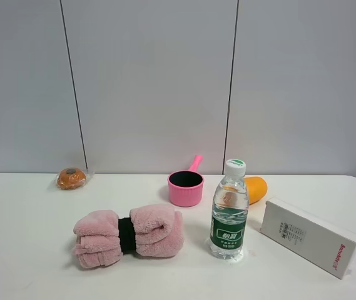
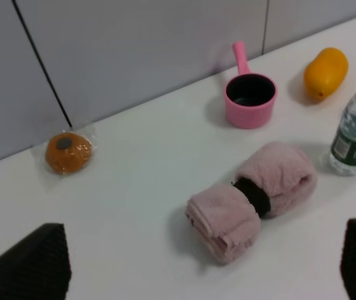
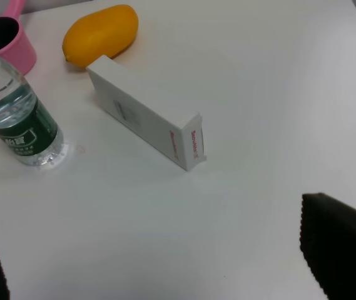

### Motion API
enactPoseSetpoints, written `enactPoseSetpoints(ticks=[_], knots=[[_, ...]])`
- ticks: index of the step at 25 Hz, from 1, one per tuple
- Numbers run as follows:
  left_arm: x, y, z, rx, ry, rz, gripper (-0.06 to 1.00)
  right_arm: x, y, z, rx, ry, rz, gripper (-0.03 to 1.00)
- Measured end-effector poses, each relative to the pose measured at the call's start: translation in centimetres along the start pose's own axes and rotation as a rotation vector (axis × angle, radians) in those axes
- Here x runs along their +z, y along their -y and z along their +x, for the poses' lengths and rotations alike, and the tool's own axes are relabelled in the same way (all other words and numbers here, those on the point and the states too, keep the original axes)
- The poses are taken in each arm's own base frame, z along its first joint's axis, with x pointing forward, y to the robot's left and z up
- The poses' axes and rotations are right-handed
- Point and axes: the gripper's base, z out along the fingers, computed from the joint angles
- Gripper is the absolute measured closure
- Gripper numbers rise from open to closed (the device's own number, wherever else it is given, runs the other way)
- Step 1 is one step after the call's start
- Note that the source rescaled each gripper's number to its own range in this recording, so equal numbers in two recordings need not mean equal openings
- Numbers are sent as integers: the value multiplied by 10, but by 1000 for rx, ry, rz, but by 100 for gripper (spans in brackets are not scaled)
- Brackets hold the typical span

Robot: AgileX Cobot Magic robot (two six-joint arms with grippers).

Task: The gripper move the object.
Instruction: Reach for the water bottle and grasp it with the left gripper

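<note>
Left pincer (image 2: 193,262) and right pincer (image 3: 165,262) both gape wide, empty. The bottle (image 1: 229,212) stands tall; an off-centre nudge could tip it onto the box (image 1: 309,236) near it.

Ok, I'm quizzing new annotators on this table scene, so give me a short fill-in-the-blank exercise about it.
1. The water bottle has a screw cap coloured ___.
2. The rolled towel is bound round its middle by a ___ band.
3. In the high view, the white box lies to the bottle's ___.
4. The cup with a handle is ___.
Missing words: white; black; right; pink.
</note>
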Motion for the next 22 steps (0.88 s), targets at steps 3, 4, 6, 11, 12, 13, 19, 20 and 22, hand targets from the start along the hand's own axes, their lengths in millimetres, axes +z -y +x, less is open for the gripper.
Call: enactPoseSetpoints(ticks=[3, 4, 6, 11, 12, 13, 19, 20, 22], knots=[[24, -9, -7, 52, 5, 65, 20, 0, 0, 0, 0, 0, 0, -3], [30, -10, -10, 63, 23, 88, 20, 0, 0, 0, 0, 0, 0, -3], [42, -13, -15, 68, 53, 145, 20, 0, 0, 0, 0, 0, 0, -3], [60, -12, -26, 78, 168, 275, 20, 0, 0, 0, 0, 0, 0, -3], [63, -12, -28, 77, 184, 299, 20, 0, 0, 0, 0, 0, 0, -3], [65, -12, -28, 88, 194, 319, 20, 0, 0, 0, 0, 0, 0, -3], [70, -11, -31, 115, 226, 364, 20, 0, 0, 0, 0, 0, 0, -3], [70, -12, -31, 113, 228, 360, 20, 0, 0, 0, 0, 0, 0, -3], [70, -13, -32, 123, 228, 346, 20, 0, 0, 0, 0, 0, 0, -3]])
